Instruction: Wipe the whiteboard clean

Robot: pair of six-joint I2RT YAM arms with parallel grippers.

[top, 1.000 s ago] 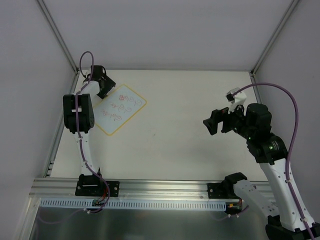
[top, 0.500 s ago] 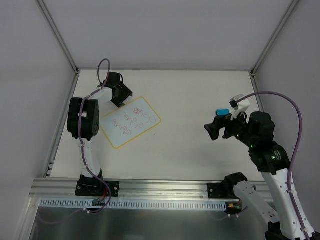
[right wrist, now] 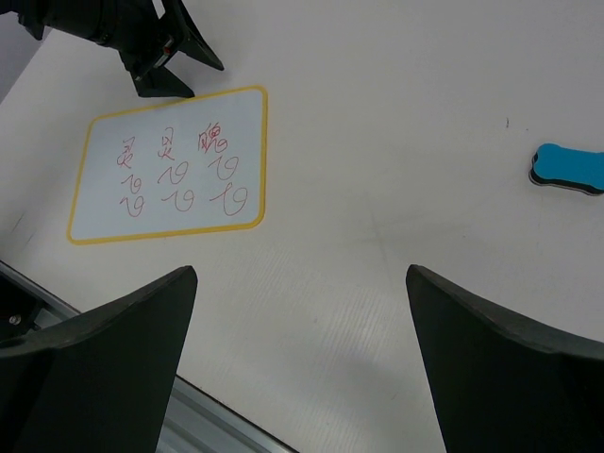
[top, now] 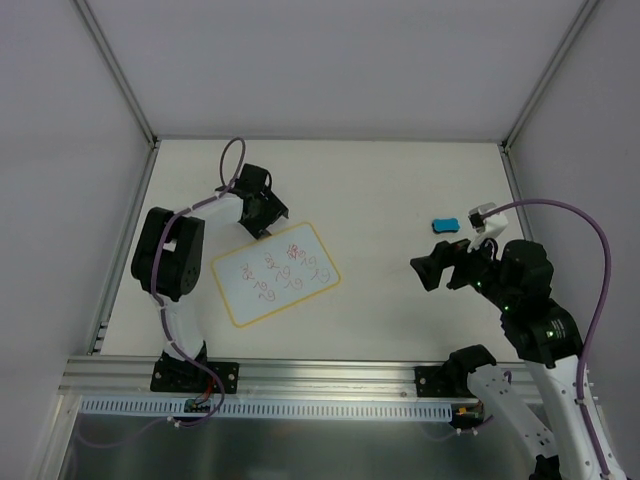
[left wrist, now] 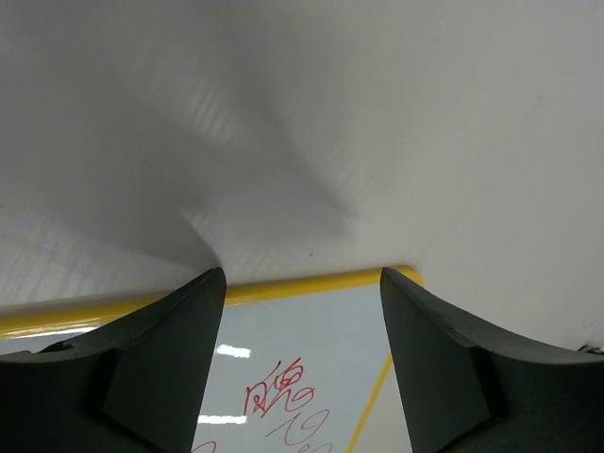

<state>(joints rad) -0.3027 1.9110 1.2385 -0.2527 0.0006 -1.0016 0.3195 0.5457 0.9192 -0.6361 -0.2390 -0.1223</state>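
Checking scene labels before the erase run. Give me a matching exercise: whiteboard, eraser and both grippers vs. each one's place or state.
Column A
1. whiteboard
2. eraser
3. left gripper
4. right gripper

Column B
a. fingers apart over bare table, holding nothing
b. blue, lying alone on the table's right side
c. yellow-rimmed, marked with red scribbles
d. fingers apart at the board's far rim

Pairs: 1-c, 2-b, 3-d, 4-a

Left fingers [left wrist: 160, 368] spread apart, low and reaching forward; right fingers [right wrist: 104, 368] spread, raised
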